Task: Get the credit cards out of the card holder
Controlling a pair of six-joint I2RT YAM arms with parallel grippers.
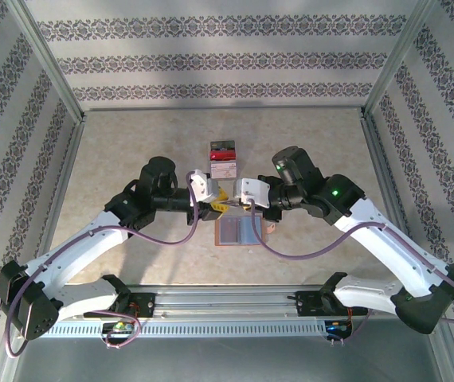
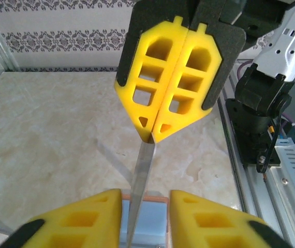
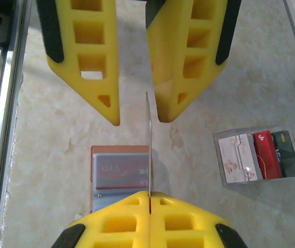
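The card holder (image 1: 235, 231) lies open on the table under both grippers, salmon at the rim (image 3: 116, 150) and grey-blue inside (image 2: 155, 222). A dull red credit card (image 3: 119, 173) sits in its pocket. My right gripper (image 3: 150, 206) is shut on another thin card (image 3: 148, 144), held edge-on above the holder. My left gripper (image 2: 145, 217) faces it. Its yellow fingers (image 3: 103, 98) stand either side of that card's free end (image 2: 141, 186) with a gap on both sides, so it is open. The two grippers meet tip to tip (image 1: 227, 202).
A clear box (image 3: 256, 155) with a white, a red and a dark card stands on the table beyond the holder (image 1: 223, 159). The metal rail and the arm bases (image 2: 261, 119) run along the near edge. Patterned walls enclose the marble-look table.
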